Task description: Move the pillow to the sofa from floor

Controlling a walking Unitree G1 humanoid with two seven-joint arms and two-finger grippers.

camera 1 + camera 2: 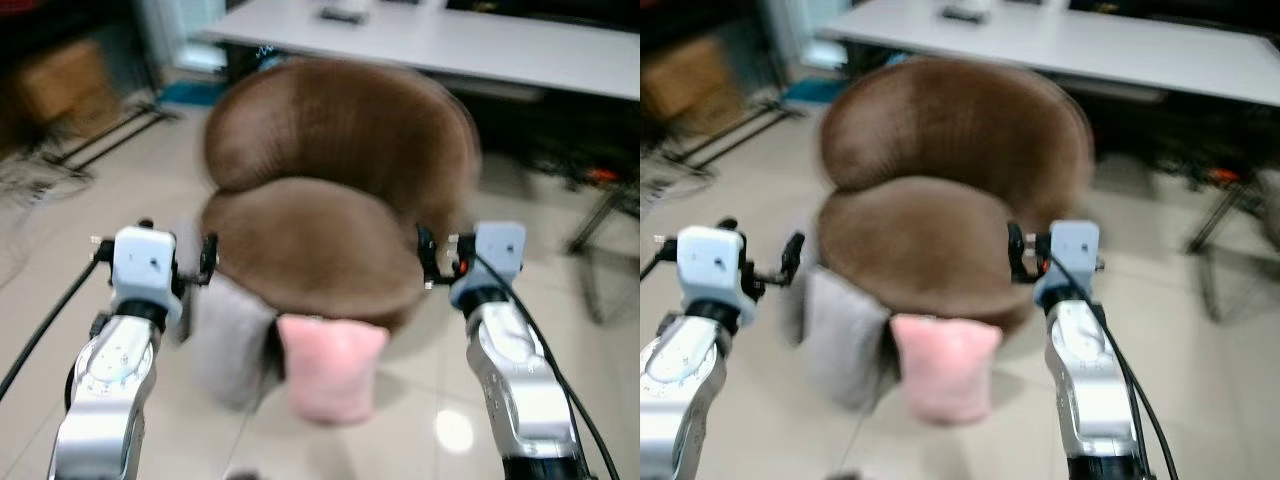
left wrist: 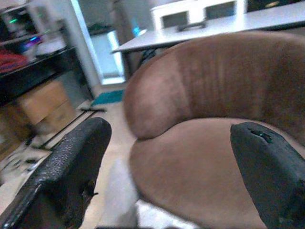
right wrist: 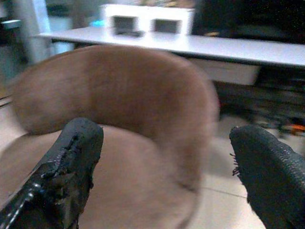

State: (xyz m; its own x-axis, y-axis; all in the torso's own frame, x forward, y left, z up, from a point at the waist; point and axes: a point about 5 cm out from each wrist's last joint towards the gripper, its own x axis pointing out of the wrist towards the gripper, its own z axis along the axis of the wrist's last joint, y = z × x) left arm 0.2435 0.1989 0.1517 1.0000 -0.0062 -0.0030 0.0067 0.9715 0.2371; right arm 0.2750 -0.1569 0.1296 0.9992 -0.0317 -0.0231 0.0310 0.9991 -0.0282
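Note:
A pink pillow point(image 1: 330, 368) stands on the tiled floor, leaning against the front of a round brown sofa chair point(image 1: 320, 240). A grey pillow point(image 1: 228, 340) leans beside it, to its left. My left gripper point(image 1: 153, 248) is raised at the sofa seat's left edge, above the grey pillow. Its fingers point(image 2: 71, 167) stand wide apart and hold nothing. At the seat's right edge my right gripper point(image 1: 470, 256) is held at the same height, open and empty too. The sofa's backrest point(image 3: 119, 86) lies ahead of it. The views are blurred.
A long white table point(image 1: 450, 40) runs behind the sofa. A cardboard box point(image 1: 60, 80) and black cables point(image 1: 90, 140) lie at the back left. Dark metal legs point(image 1: 600, 220) stand at the right. Bare tile floor point(image 1: 420, 410) lies in front.

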